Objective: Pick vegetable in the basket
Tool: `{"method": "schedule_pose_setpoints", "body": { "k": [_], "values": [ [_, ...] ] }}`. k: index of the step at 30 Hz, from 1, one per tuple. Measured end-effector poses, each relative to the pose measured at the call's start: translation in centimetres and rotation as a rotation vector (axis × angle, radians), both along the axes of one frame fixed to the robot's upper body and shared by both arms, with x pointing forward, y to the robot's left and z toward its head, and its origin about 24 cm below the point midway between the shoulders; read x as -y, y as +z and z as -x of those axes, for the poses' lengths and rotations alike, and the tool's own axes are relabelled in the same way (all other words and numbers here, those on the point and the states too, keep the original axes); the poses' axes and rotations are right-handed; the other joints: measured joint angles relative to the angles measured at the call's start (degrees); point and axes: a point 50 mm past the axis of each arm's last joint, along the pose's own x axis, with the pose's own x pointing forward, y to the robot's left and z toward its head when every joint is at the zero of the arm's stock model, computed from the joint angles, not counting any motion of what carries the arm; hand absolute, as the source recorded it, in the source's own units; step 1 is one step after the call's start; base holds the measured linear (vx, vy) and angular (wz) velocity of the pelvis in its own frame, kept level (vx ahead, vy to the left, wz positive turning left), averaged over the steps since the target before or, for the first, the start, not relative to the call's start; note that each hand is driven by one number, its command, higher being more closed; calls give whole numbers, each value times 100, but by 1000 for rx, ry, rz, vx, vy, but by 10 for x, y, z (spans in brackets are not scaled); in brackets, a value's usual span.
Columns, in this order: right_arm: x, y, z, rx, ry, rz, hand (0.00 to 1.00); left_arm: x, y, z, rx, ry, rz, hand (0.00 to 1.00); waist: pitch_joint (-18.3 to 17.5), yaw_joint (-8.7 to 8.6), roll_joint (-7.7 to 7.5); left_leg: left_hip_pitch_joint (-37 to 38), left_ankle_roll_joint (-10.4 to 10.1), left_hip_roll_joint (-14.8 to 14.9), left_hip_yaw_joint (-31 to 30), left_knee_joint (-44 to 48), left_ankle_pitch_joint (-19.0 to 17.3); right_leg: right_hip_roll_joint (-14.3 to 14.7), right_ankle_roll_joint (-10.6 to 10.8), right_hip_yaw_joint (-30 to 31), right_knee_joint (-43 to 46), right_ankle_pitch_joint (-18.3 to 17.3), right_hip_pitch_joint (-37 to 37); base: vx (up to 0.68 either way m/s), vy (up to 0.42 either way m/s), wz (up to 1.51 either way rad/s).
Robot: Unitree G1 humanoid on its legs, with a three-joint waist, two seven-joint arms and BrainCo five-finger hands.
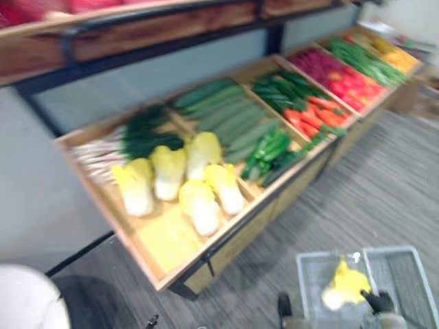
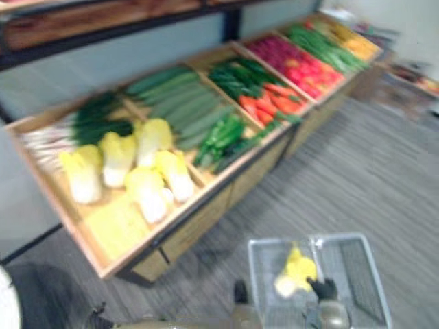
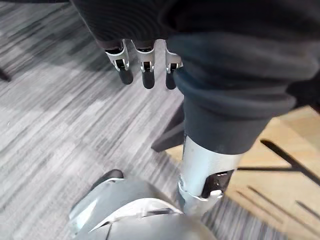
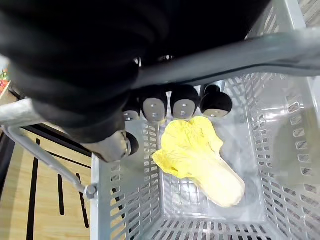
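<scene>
Grey striped carpet floor (image 1: 384,185), with a slanted wooden produce display (image 1: 240,229) split into compartments. Nearest compartment holds several yellow-and-white napa cabbages on the stand (image 1: 199,205), with green-topped white scallions (image 1: 130,140) behind them. Next compartments along hold long dark green cucumbers (image 1: 226,113), green peppers (image 1: 267,151) and orange carrots (image 1: 315,116). Bins further along hold purple and red produce, long green vegetables and yellow-orange produce.

Grey plastic mesh basket (image 4: 280,200) hangs low on the robot's right, near the floor in front of the display. One yellow napa cabbage in the basket (image 4: 200,160) lies flat on the bottom. Its long axis runs slightly slantwise, ruffled yellow leaf end toward the display, pale stem end toward the robot. In the wrist view the leaf end sits just below the fingertips.

Right hand (image 4: 165,105) is clenched round the basket's grey metal handle bar (image 4: 225,57), not touching the cabbage. Left hand (image 3: 145,67) hangs over the carpet, fingers straight and loose, holding nothing.
</scene>
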Motion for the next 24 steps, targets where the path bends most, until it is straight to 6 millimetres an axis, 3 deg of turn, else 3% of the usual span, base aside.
{"method": "schedule_pose_setpoints", "body": {
  "k": [2,3,6,9,10,11,12,15,18,21,23,24],
  "values": [
    [-4,0,-5,-2,36,2,100,1,3,-6,35,-26,-8,0,157,28,-115,276,39,-68,458,-211,165,-489,-308,-1070,1637,-932,133,-160,139,-123],
    [-10,-1,-7,-6,67,0,100,1,2,-2,22,-25,-3,0,154,33,-141,406,68,-41,803,-267,204,-675,-372,-1379,2107,-1207,404,-109,93,-117],
    [-15,-3,-9,-18,103,-3,100,1,1,3,14,-16,0,0,135,45,-182,587,39,57,1445,-245,253,-1003,-265,-1591,2284,-1338,770,-101,-18,-112],
    [-17,-4,-10,-34,137,-3,100,0,1,6,11,7,1,0,98,50,-230,582,-77,227,1852,-227,407,-1143,-290,-1859,2292,-1538,680,-106,-166,-84],
    [-19,-5,-9,-45,156,-6,100,-2,1,9,10,30,0,0,33,51,-282,598,-160,291,2094,-226,536,-1125,-167,-1838,2205,-1714,555,-144,-330,-97],
    [-18,-6,-8,-50,157,-7,100,-4,1,11,8,44,-3,0,-46,59,-303,578,-211,244,2144,-290,661,-925,-36,-1811,1863,-1833,532,-161,-349,-102],
    [-15,-4,-8,-50,155,3,100,4,-1,11,7,52,16,0,-148,130,-201,431,-242,275,2207,-495,850,-490,33,-1626,1058,-1877,642,-137,-297,-79],
    [-12,-4,-8,-62,153,9,100,22,-5,7,18,55,58,0,-191,142,40,375,-284,544,2262,-538,1154,130,-103,-1384,-10,-1698,778,-96,-266,-70],
    [-17,-11,2,-112,180,4,100,24,-6,7,16,55,61,0,-191,137,26,504,-278,705,2237,-434,1388,337,-199,-1282,-330,-1579,1043,-59,-170,-31],
    [-23,-14,9,-126,207,-9,100,25,-7,9,5,50,66,0,-194,23,99,567,-276,1216,2214,190,1419,674,-316,-1152,-652,-1456,1299,-64,-127,-29],
    [-22,-14,10,-128,211,-7,100,24,-7,9,6,48,62,0,-142,42,63,552,-281,1381,1695,667,1505,754,-387,-877,-804,-1383,1480,-69,-42,-57],
    [-19,-12,8,-124,215,3,100,25,-6,8,12,46,62,0,-89,100,4,436,-453,1086,769,766,1403,668,-364,-651,-843,-1370,1549,-66,24,-70]
  ]
}}
